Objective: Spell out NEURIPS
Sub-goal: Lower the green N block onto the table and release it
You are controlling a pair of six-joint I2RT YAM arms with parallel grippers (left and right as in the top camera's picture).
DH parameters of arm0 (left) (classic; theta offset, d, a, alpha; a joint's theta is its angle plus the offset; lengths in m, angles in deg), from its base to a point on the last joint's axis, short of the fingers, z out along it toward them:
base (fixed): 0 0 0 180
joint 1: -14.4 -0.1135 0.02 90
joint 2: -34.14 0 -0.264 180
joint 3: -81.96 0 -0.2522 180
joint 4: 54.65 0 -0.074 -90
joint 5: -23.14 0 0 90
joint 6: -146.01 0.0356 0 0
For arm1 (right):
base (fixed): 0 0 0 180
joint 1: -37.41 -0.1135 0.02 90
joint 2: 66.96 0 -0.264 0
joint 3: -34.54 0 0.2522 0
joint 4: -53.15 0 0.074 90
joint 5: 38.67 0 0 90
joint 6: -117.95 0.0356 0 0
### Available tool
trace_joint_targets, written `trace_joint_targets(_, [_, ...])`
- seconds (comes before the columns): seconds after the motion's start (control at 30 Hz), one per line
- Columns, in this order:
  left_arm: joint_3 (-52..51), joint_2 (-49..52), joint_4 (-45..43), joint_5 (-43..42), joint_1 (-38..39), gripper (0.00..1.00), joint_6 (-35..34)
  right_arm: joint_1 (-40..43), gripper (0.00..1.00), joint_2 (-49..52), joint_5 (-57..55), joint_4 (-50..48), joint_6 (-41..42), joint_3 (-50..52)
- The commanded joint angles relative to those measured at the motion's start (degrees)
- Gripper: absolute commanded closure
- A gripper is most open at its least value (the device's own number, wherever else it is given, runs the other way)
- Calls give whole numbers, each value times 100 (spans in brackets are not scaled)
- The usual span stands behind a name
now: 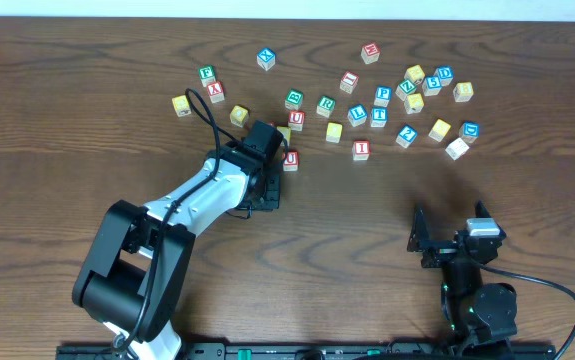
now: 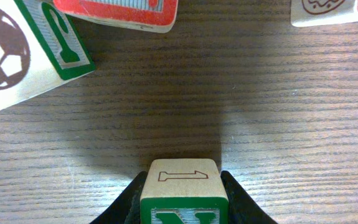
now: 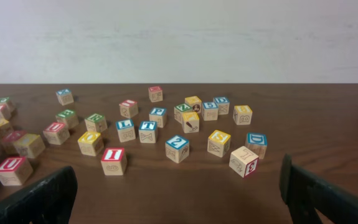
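My left gripper point(image 2: 183, 180) is shut on a green N cube point(image 2: 183, 210), its fingers pressed to both sides just above the wood. In the overhead view the left gripper point(image 1: 267, 152) covers that cube, beside the red U point(image 1: 295, 120). Spread out to the right are the green R point(image 1: 325, 104), blue P point(image 1: 383, 95), red I point(image 1: 361, 149) and a yellow-faced S cube point(image 3: 219, 140). The right gripper point(image 3: 179, 193) hangs open and empty near the front edge, well short of the red I point(image 3: 113, 155).
A soccer-ball cube point(image 2: 4, 50) and a red-faced cube point(image 2: 116, 12) lie close ahead of the left gripper. A red U cube point(image 1: 290, 158) sits by its right side. Other letter cubes, such as a blue X point(image 1: 265, 58), are scattered along the far half of the table point(image 1: 67, 160).
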Motion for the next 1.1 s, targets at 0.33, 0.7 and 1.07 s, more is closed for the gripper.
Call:
trace_joint_targets(0.33, [-83,170,-61,131,24,87,76,39,1,-17,-42,24,72,4])
trace_joint_targets(0.7, [-81,170,-79,131,24,56,76,39,1,-17,-44,24,72,4])
trace_joint_targets(1.07, [44,122,4,129,24,51,76,39,1,-17,-42,24,74,4])
